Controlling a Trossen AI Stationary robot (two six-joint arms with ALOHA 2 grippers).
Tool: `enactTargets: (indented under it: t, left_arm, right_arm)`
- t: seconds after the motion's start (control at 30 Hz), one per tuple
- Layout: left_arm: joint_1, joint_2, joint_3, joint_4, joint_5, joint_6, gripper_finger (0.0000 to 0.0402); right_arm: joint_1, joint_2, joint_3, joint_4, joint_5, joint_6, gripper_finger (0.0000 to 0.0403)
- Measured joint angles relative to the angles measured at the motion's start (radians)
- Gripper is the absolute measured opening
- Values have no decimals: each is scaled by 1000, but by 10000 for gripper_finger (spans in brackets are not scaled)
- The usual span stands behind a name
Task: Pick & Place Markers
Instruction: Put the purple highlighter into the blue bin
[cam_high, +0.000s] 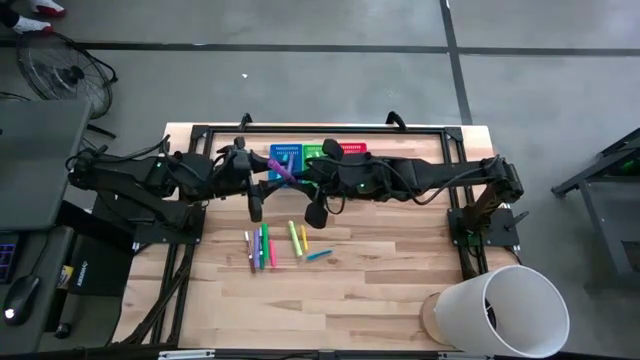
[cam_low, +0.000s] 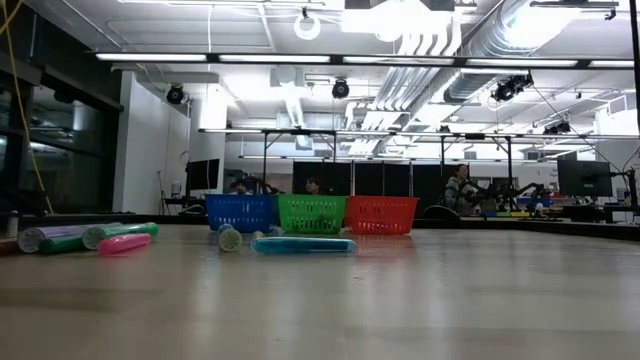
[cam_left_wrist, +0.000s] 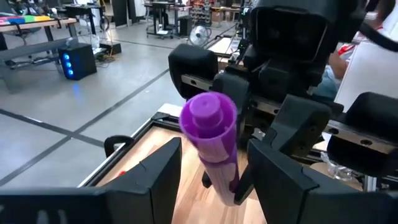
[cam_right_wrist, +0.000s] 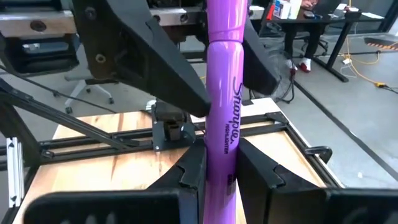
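purple marker (cam_right_wrist: 224, 106) sits clenched in the right pincer (cam_right_wrist: 219, 163), its capped end between the released fingers of the left pincer (cam_left_wrist: 208, 171): a handover above the baskets (cam_high: 287, 153), so next the left must close.

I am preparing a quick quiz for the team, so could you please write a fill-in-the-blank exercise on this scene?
1. The raised marker between the two arms is ____ in colour.
2. The right gripper is ____ on the raised marker, while the left gripper has its fingers spread on either side of it.
3. In the low view, the basket standing between the blue basket and the red basket is ____.

Missing words: purple; shut; green
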Motion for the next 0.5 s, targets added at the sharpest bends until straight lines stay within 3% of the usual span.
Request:
enactTargets:
  t: [0.13, 0.33, 0.5]
  left_arm:
    - [0, 0, 0, 1, 0, 0, 159]
    - [0, 0, 0, 4, 14, -11, 58]
    - [0, 0, 0, 1, 38, -8, 57]
  right_arm:
    - [0, 0, 0, -3, -3, -8, 54]
    - [-1, 0, 0, -1, -3, -29, 54]
    - [0, 0, 0, -3, -3, -31, 54]
